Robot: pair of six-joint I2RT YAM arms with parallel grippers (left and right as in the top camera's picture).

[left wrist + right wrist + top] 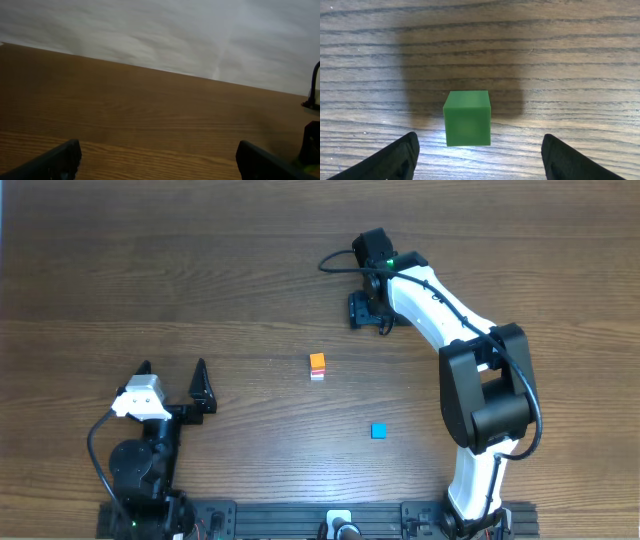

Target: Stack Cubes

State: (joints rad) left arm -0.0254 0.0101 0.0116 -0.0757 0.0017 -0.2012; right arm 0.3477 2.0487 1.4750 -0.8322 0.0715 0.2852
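An orange cube (317,361) rests on top of a red cube, which is on a white one (317,375), at the middle of the table. A blue cube (378,431) lies alone nearer the front, to the right. My right gripper (368,311) is open and hangs far back over a green cube (467,118), which lies on the wood between and just beyond its fingers (390,162). My left gripper (172,377) is open at the front left, close to its base, with nothing between its fingers (55,162).
The wooden table (200,260) is bare around the cubes. The right arm (450,325) arches from its base at the front right up to the back centre. A pale wall (160,30) rises beyond the table's far edge.
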